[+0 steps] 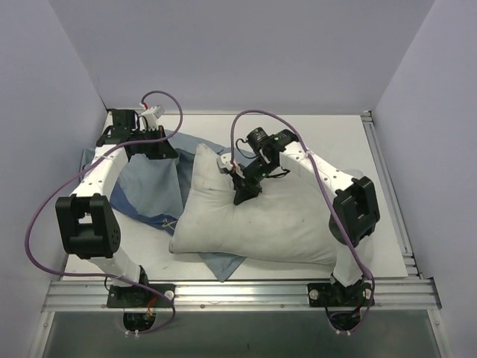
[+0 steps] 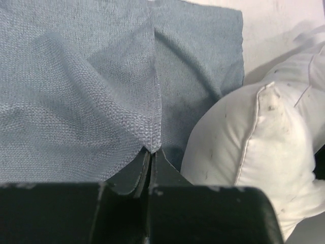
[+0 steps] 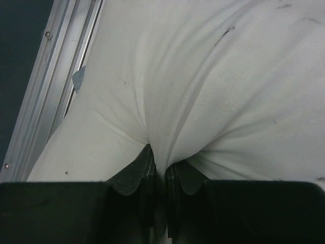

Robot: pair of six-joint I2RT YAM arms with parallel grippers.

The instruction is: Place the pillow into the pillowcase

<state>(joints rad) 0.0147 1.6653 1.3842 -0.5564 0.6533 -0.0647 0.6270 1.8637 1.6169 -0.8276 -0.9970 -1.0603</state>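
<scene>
The white pillow lies in the middle of the table. Its left end overlaps the blue pillowcase, which is spread out to the left, with one corner poking out from under the pillow's near edge. At the far left, the left gripper has its fingers pressed together on a raised fold of the pillowcase along a seam. The right gripper pinches a tuck of the pillow's upper surface between its fingers.

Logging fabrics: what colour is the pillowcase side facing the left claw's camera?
The pillowcase is pale grey-blue; best in left wrist view.
</scene>
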